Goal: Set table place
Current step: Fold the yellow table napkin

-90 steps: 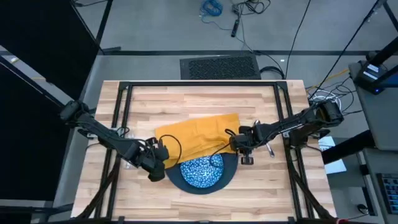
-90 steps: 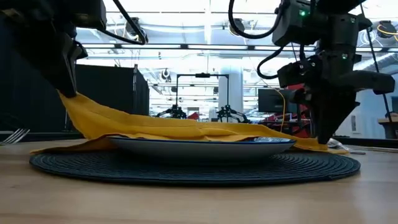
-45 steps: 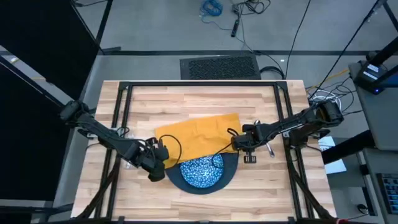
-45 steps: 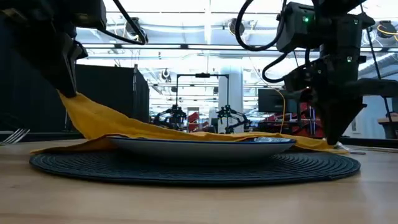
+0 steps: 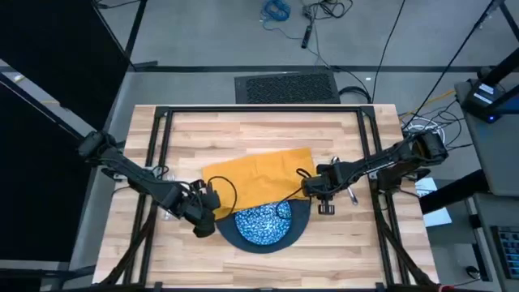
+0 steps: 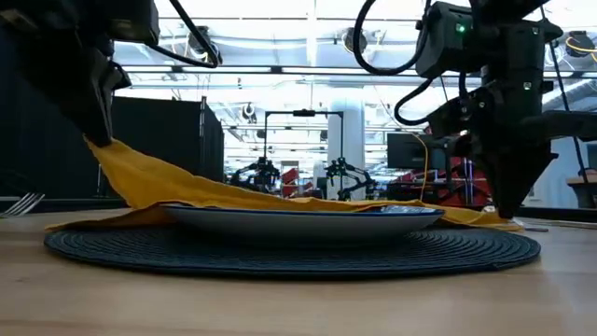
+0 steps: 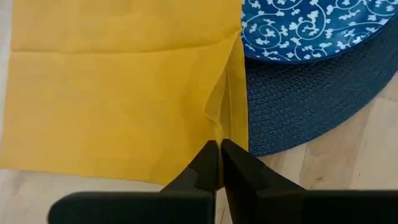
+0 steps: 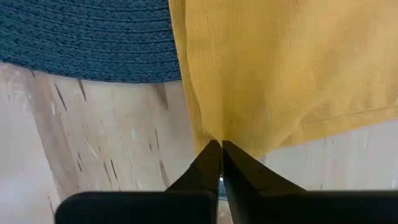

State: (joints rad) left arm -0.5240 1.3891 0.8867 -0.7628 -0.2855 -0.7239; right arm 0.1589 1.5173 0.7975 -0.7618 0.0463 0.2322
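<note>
The mustard-yellow cloth napkin [image 5: 258, 180] is pinched at two corners. The left end effector [image 5: 206, 212] is clenched on the napkin's near-left corner, just beside the left rim of the dark blue-grey woven round mat [image 5: 302, 229]; the right end effector [image 5: 315, 188] is clenched on the near-right corner, at the mat's right edge. The napkin is spread across the middle of the pale wood plank desk [image 5: 203, 130], its near edge draped over the far part of the blue-and-white patterned round dish [image 5: 261, 224], which sits on the mat at the near centre.

For the step to be done well, both corners should be lifted together so that the cloth is kept taut and level; it should be carried clear of the dish rim before being lowered, so the dish is not dragged. The left corner is raised in the low view while the right one is close to the desk, so the heights are best evened first.

By count: one napkin, one dish and one mat are seen. Silver fork tines [image 6: 22, 203] are glimpsed at the left; other cutlery cannot be counted.
</note>
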